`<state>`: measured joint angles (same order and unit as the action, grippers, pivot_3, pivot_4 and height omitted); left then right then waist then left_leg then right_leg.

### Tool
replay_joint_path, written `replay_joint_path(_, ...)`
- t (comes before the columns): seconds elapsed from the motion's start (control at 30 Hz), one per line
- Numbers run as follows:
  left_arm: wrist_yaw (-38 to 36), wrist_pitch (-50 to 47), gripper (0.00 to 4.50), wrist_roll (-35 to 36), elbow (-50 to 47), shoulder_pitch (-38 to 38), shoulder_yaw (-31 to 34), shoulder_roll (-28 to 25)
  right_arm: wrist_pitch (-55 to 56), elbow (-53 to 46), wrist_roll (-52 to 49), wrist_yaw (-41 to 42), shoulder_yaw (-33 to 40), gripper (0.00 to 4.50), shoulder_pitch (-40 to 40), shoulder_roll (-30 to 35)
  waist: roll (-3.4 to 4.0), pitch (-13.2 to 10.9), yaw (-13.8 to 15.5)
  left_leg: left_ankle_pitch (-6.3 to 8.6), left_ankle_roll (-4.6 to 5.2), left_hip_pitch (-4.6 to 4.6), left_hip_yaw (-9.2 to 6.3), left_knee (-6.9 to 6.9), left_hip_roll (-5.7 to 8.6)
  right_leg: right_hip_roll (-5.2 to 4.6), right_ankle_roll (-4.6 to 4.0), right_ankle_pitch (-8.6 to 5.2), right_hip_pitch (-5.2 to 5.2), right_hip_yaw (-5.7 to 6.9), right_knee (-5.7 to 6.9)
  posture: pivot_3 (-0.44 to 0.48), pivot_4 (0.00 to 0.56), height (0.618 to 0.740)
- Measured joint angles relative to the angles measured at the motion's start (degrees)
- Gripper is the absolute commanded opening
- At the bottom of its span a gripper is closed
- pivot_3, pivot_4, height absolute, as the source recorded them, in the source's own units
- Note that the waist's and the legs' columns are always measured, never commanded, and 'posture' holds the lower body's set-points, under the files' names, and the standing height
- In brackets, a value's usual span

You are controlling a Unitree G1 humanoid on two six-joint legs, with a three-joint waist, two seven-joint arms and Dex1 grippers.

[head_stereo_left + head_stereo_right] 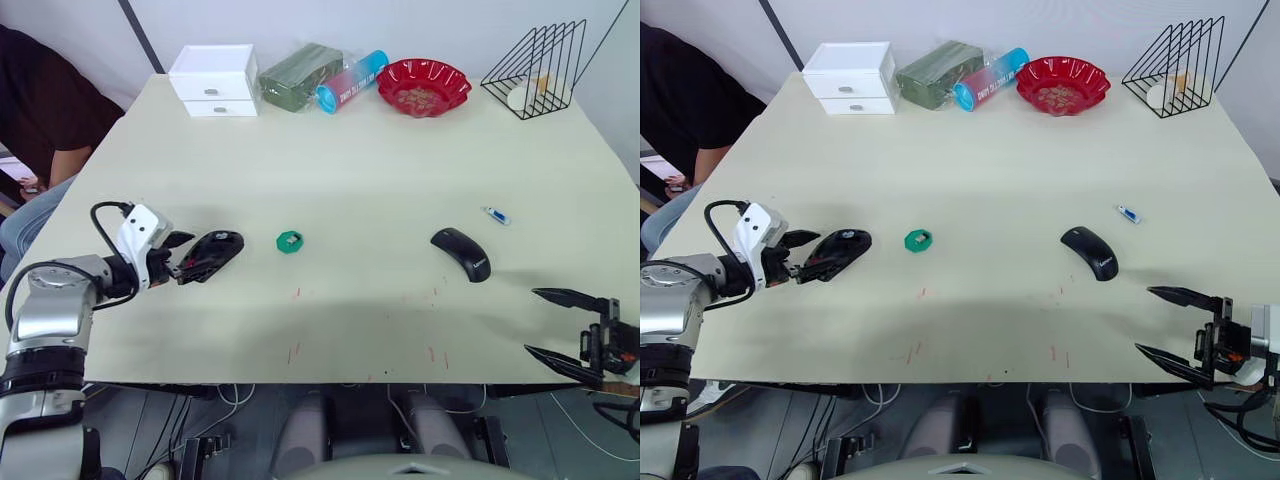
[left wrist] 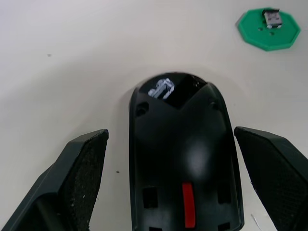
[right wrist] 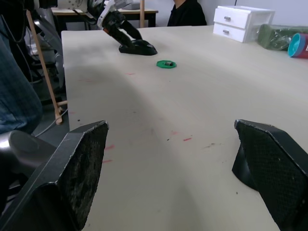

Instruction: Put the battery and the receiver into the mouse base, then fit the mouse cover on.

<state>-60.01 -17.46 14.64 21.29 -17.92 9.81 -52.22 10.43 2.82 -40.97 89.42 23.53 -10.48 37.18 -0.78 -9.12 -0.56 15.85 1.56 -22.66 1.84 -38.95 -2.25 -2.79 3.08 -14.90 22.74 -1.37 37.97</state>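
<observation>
Pale tabletop [image 1: 360, 190] is bounded at the far edge by white drawers [image 1: 214, 80], a green packet [image 1: 298, 74], a tube [image 1: 352, 82], a red bowl [image 1: 423, 87] and a wire rack [image 1: 538, 68]; a seated person [image 1: 45, 110] is seen beyond the left edge. Wide bare room is left across the middle. The mouse base [image 1: 211, 254] lies near the left edge, straddled by the spread fingers of the left gripper [image 1: 182, 256], which flank it without being clamped on it. Just right of it, the receiver [image 2: 273, 18] rests on a green dish [image 1: 289, 241]. The cover [image 1: 461, 253] lies well apart on the right, with the battery [image 1: 496, 215] near it, farther back. At the near right edge the right gripper [image 1: 556, 324] is held wide open and holds nothing.
</observation>
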Motion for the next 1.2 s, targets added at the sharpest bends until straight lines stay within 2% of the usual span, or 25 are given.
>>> replay_joint_path(0.17,0.03,-0.79,4.5,-0.56,1.5,-1.15,-2.03,1.72,0.18,-0.01,0.05,-0.06,-0.02,4.4,0.05,-0.68,-0.02,-0.01,0.05,0.0,0.0,-0.02,0.02,0.0,0.01,0.0,0.0,0.0,0.0,0.0,-0.01,0.0,0.15,0.74)
replay_joint_path(0.67,0.05,0.3,4.5,-2.23,5.17,-4.4,-3.2,2.36,0.33,0.0,0.26,0.1,-0.02,4.4,0.04,-0.75,0.0,0.0,0.2,0.0,0.0,0.0,0.02,0.0,0.03,0.0,0.0,0.0,0.0,0.0,0.01,0.0,0.15,0.74)
replay_joint_path(0.8,0.17,0.37,3.5,-2.24,5.22,-4.37,-3.19,2.37,0.33,0.0,0.26,0.1,-0.02,4.5,0.06,-0.75,0.0,0.01,0.19,0.0,0.0,0.0,0.01,0.0,0.03,-0.01,0.0,0.0,-0.01,-0.01,0.01,0.0,0.15,0.74)
replay_joint_path(0.83,0.17,0.47,2.98,-2.27,5.22,-4.31,-3.16,2.34,0.33,0.0,0.26,0.11,-0.02,4.5,0.06,-0.74,0.01,0.01,0.18,0.0,0.0,0.0,0.0,0.0,0.03,-0.01,0.0,0.0,-0.01,-0.01,0.02,0.0,0.15,0.74)
replay_joint_path(1.2,0.61,3.83,2.98,-2.56,3.99,-1.99,-2.16,2.23,0.21,-0.01,0.27,0.17,-0.07,4.5,0.75,-0.61,0.06,0.04,-0.11,0.0,0.0,0.03,0.0,0.0,0.01,0.0,0.0,0.0,0.0,-0.04,0.03,0.0,0.15,0.74)
